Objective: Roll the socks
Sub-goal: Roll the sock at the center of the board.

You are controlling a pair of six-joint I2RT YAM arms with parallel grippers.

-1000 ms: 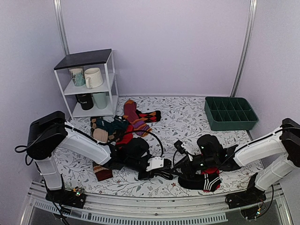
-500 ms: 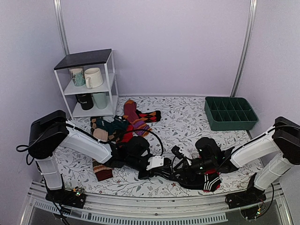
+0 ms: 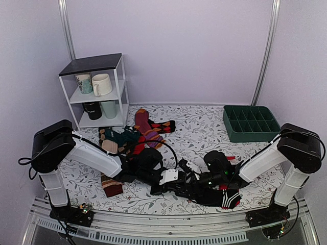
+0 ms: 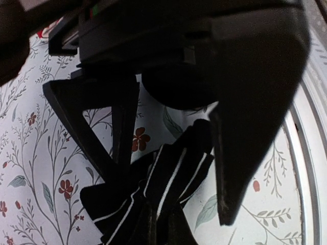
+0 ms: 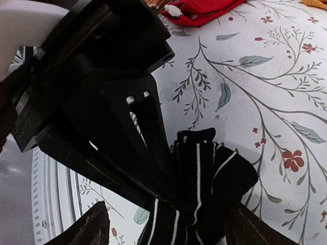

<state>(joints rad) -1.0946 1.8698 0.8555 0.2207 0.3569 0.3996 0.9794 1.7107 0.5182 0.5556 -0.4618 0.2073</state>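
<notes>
A black sock with thin white stripes (image 4: 168,178) lies bunched on the floral cloth near the front edge. My left gripper (image 4: 156,227) is shut on one end of it, at the bottom of the left wrist view. My right gripper (image 5: 173,229) is open, and its two fingertips (image 5: 97,224) straddle the same sock (image 5: 204,173). The left fingers (image 5: 148,138) reach in from the upper left of the right wrist view. From above, the left gripper (image 3: 182,187) and the right gripper (image 3: 197,185) meet tip to tip and hide most of the sock.
A black sock with a red-and-white striped end (image 3: 231,198) lies under the right arm. A red sock (image 5: 202,7) and a pile of coloured socks (image 3: 135,135) lie behind. A brown sock (image 3: 111,187), a mug shelf (image 3: 97,92) and a green tray (image 3: 251,123) stand around.
My right arm has moved left and low, bringing its open gripper up against the left gripper and around the sock. The left gripper has stayed almost still, holding the sock.
</notes>
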